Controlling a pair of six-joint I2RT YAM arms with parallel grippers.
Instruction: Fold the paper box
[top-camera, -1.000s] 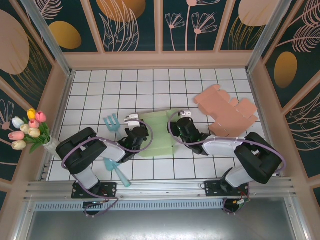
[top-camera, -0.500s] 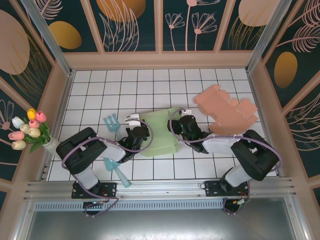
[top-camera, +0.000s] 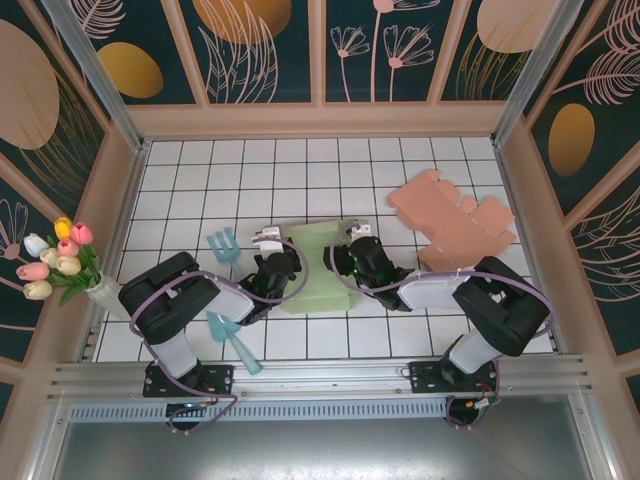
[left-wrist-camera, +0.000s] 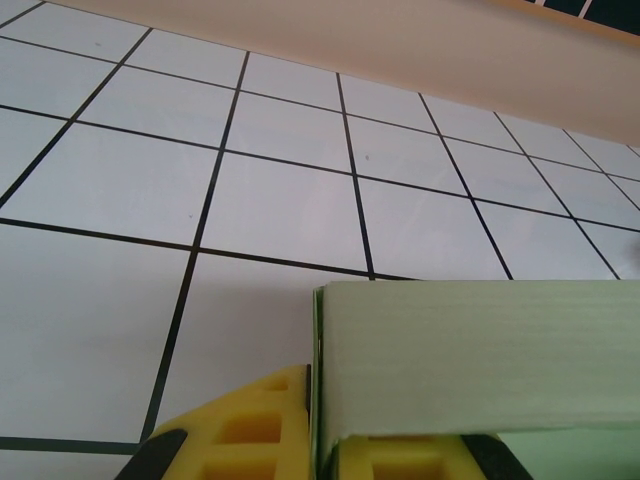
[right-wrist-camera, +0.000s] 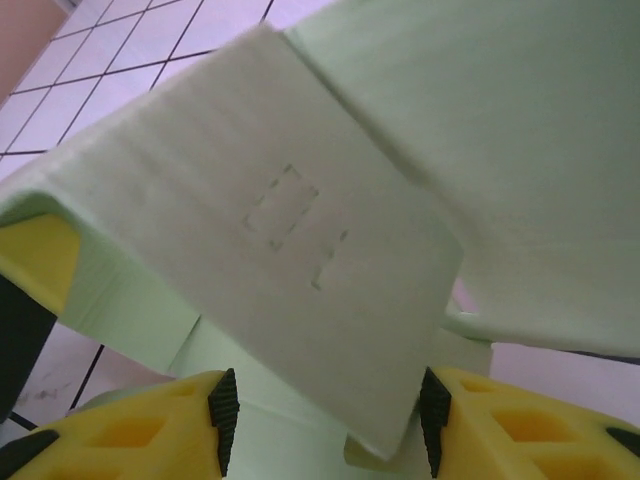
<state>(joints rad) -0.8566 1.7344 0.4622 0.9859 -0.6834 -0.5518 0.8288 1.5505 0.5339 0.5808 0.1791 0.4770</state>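
Paper box — left gripper pinching its edge | right gripper straddling flap, grip unclear

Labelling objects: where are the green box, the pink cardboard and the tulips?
green box (top-camera: 315, 272), top view, middle panel
pink cardboard (top-camera: 450, 225), top view, its centre
tulips (top-camera: 66, 250), top view, the blooms

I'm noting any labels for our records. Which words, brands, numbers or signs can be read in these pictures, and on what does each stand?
None: no text can be read anywhere.
The green paper box is plain; its flap carries only cut slits, not letters.
The pink cardboard sheet is blank.
The wall panels show painted flowers and ovals, no writing.
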